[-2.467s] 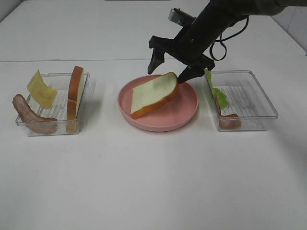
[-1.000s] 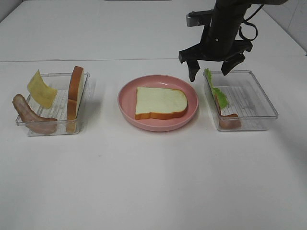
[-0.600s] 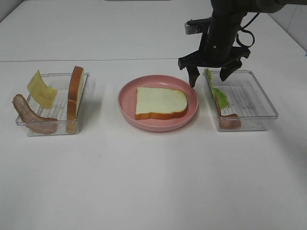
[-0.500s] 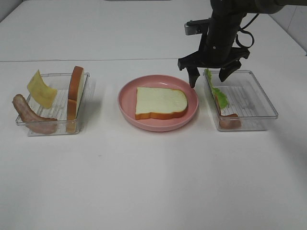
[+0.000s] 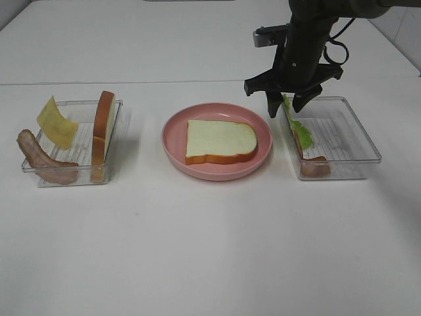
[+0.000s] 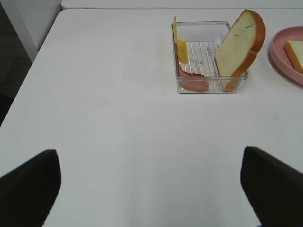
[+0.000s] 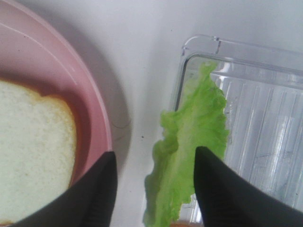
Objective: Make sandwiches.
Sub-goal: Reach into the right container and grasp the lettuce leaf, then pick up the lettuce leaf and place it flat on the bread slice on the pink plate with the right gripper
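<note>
Since a second ago the right gripper (image 5: 285, 108) has narrowed its jaws. From above they straddle the ruffled lettuce leaf (image 5: 297, 128) standing in its clear ribbed tray (image 5: 358, 141). The right wrist alone shows a gap beside one finger: unclamped. Left wrist: the left gripper (image 6: 151, 189) is spread wide, facing a crusted bread slice (image 6: 239, 47) and thin yellow cheese (image 6: 181, 47).

Bread slice 1 (image 5: 220, 141) — white crumb, orange-brown crust — lies flat on the pink plate (image 5: 172, 131). Bread slice 2 (image 5: 103, 122) stands on edge in the left tray (image 5: 75, 102), by its right wall. Yellow cheese sq. (image 5: 56, 123) leans tilted at that tray's left side; reddish-brown bacon strip (image 5: 39, 158) hangs over its front-left corner. Green lettuce leaf (image 5: 297, 128) stands upright vs. the left wall of the right tray (image 5: 348, 141) — 2nd bacon strip (image 5: 314, 164) lies at its foot.
</note>
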`<state>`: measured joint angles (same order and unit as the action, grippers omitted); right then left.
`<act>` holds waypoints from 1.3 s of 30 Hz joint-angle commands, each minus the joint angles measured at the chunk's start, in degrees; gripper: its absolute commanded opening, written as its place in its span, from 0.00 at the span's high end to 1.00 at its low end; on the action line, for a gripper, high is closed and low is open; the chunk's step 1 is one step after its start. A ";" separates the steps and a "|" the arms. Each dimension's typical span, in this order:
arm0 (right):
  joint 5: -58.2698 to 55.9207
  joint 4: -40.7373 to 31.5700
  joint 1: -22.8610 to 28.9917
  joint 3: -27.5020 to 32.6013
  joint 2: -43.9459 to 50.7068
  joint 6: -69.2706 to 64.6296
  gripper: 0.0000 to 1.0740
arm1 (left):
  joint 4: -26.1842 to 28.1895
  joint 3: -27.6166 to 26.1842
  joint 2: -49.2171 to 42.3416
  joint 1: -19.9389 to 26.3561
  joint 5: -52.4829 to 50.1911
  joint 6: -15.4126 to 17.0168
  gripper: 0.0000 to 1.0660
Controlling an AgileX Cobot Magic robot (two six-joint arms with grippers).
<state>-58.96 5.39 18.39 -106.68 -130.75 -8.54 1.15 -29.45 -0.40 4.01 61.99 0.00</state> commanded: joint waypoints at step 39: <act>0.29 -11.17 -0.06 5.50 16.73 3.04 1.00 | -0.46 -0.06 -0.97 0.23 -0.40 0.00 0.08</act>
<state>-59.24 -4.93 18.39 -101.36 -114.65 -6.42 0.97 -29.45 -0.40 4.01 61.99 0.00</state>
